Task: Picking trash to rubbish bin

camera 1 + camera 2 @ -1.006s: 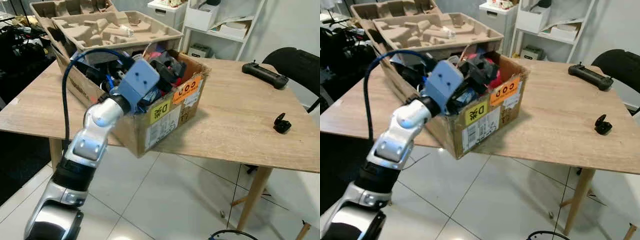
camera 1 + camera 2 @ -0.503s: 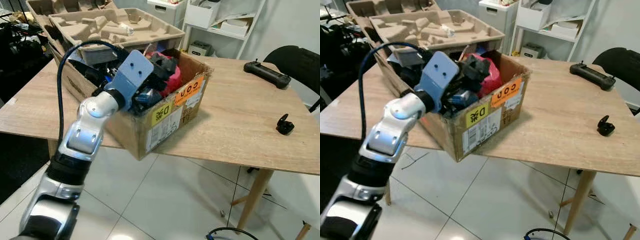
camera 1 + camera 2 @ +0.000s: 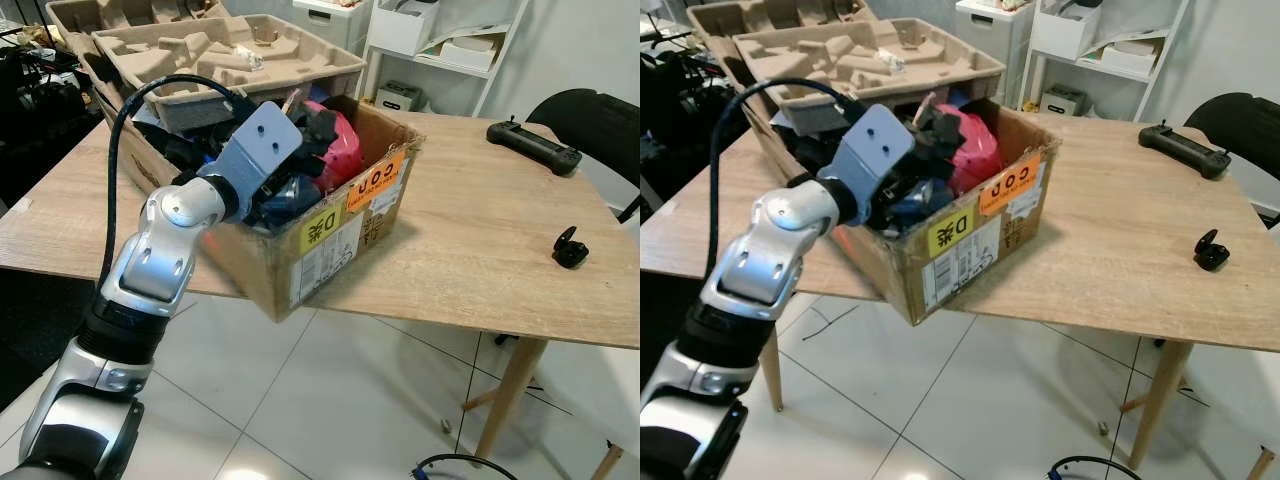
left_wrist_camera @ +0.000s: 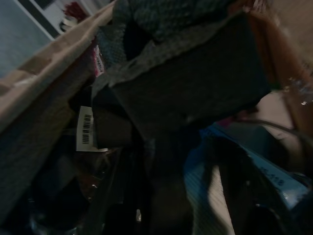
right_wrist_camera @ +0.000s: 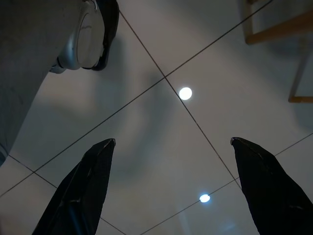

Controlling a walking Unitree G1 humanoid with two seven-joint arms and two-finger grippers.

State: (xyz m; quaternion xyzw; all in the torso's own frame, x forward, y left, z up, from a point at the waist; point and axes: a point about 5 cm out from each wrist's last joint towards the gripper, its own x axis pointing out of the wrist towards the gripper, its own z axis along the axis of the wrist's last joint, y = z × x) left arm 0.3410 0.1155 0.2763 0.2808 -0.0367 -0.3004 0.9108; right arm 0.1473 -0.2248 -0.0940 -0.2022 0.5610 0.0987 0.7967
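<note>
**Q:** Where does the trash lie from your left gripper (image 3: 300,165)?

**A:** Directly ahead of and below it. Your left arm reaches over the near wall of the cardboard box (image 3: 330,235), which stands on the wooden table (image 3: 480,240), and the gripper is sunk among the contents: a pink bag (image 3: 340,135) just beyond it, dark blue and black items (image 3: 285,195) beneath it. In the left wrist view a dark grey packet (image 4: 195,83) with a barcode label (image 4: 86,128) beside it lies close in front of the fingers, its long axis running across their line.

**Q:** Are its fingers apart or together?

**A:** You cannot tell; the clutter and the blue wrist housing hide them, and the wrist view is too dark.

**Q:** Which arm is nearer?

**A:** The left, by far. Your right gripper (image 5: 173,196) hangs with fingers spread wide over the tiled floor (image 5: 161,122), well apart from the box.

**Q:** What differs from a second ago?

**A:** The left gripper has moved left, away from the pink bag, which now shows more. The box, the black controller (image 3: 530,147) and the small black clip (image 3: 570,248) keep their places on the table.

**Q:** What does the next move turn on?

**A:** Probably on closing across the short side of one item, then lifting clear of the box wall.
</note>
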